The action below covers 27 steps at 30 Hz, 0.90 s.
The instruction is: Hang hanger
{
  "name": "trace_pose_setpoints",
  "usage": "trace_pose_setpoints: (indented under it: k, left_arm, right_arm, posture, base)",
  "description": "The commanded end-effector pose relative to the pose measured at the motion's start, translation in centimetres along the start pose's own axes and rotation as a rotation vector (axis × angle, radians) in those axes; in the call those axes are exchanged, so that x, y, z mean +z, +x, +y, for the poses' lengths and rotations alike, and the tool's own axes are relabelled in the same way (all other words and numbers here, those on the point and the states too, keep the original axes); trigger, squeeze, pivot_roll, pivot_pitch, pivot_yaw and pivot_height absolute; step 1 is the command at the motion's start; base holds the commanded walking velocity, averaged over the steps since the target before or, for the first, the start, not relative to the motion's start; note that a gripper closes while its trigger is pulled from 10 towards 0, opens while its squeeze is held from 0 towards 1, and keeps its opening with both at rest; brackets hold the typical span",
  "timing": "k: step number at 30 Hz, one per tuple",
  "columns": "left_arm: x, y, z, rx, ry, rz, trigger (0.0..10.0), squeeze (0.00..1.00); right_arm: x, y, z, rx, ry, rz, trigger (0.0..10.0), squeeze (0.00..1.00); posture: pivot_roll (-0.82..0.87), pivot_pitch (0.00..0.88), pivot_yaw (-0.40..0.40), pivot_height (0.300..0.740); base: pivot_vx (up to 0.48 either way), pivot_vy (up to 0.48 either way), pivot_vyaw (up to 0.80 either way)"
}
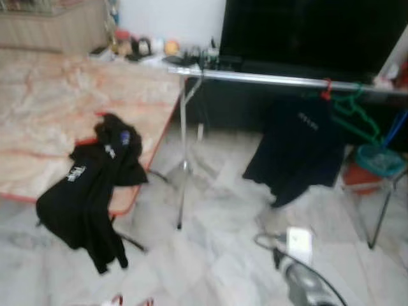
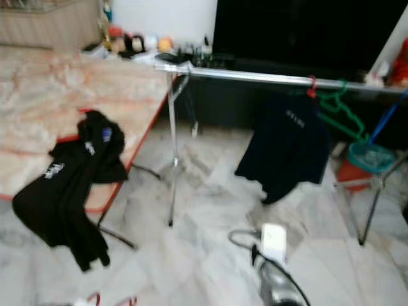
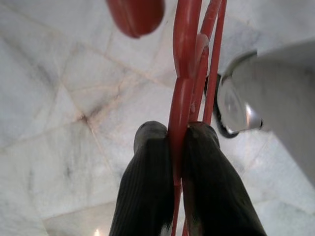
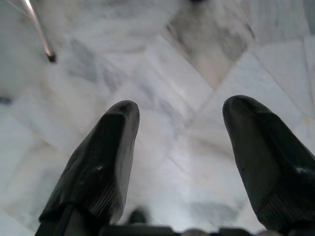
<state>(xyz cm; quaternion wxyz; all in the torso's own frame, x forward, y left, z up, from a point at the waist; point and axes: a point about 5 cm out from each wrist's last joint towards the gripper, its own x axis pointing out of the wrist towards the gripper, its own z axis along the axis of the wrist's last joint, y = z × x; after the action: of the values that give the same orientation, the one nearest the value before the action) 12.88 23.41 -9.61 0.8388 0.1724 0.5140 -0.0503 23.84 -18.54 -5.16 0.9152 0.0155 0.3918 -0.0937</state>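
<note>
left claw (image 3: 178, 135) pinches red hangers (image 3: 189, 64) above marble floor (image 3: 59, 123).

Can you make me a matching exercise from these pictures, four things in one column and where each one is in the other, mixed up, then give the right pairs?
Things:
1. red hanger
2. black garment
3. dark shirt
4. green hanger

Places:
A. hanging from the metal rail, on a hanger
B. clamped between the fingers of the left gripper
C. hooked on the rail, bare, beside the dark shirt
D. draped over the edge of the table

Pairs: 1-B, 2-D, 3-A, 4-C
</note>
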Motion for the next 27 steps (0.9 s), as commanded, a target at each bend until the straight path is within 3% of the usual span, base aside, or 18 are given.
trace_pose_setpoints:
  k: [1,10,16,22,26,27]
  left_arm:
    - [0.5,0.1,-0.4,-0.008,0.009,-0.015,10.0,0.0]
    - [1.0,0.2,-0.6,-0.016,0.033,-0.023,10.0,0.0]
    - [1.5,0.3,-0.5,-0.006,0.031,-0.042,10.0,0.0]
    - [4.5,0.6,0.2,0.017,0.052,-0.142,10.0,0.0]
    - [10.6,0.3,1.7,0.032,0.086,-0.351,10.0,0.0]
    - [10.6,0.3,1.7,0.032,0.086,-0.351,10.0,0.0]
  right_arm:
    - [-0.2,0.0,-1.3,-0.038,0.003,0.0,10.0,0.0]
    - [-0.2,0.0,-1.5,-0.042,0.073,-0.022,10.0,0.0]
    - [0.1,0.1,-1.6,-0.027,0.074,-0.034,10.0,0.0]
    - [0.8,0.2,-1.4,-0.007,0.069,-0.069,10.0,0.0]
    - [3.0,0.3,-0.8,0.02,-0.06,-0.154,10.0,0.0]
    - [3.0,0.3,-0.8,0.02,-0.06,-0.154,10.0,0.0]
  posture:
    - [0.11,0.0,-0.023,0.74]
    - [0.1,0.0,-0.018,0.74]
    - [0.11,0.0,-0.02,0.74]
    - [0.11,0.0,-0.023,0.74]
    - [0.11,0.0,-0.018,0.74]
    - [0.11,0.0,-0.018,0.74]
  base:
    - [0.0,-0.48,0.0]
    - [0.0,-0.48,0.0]
    - [0.0,-0.107,-0.61]
    - [0.0,0.0,-0.43]
    - [0.0,0.0,0.0]
    - [0.0,0.0,0.0]
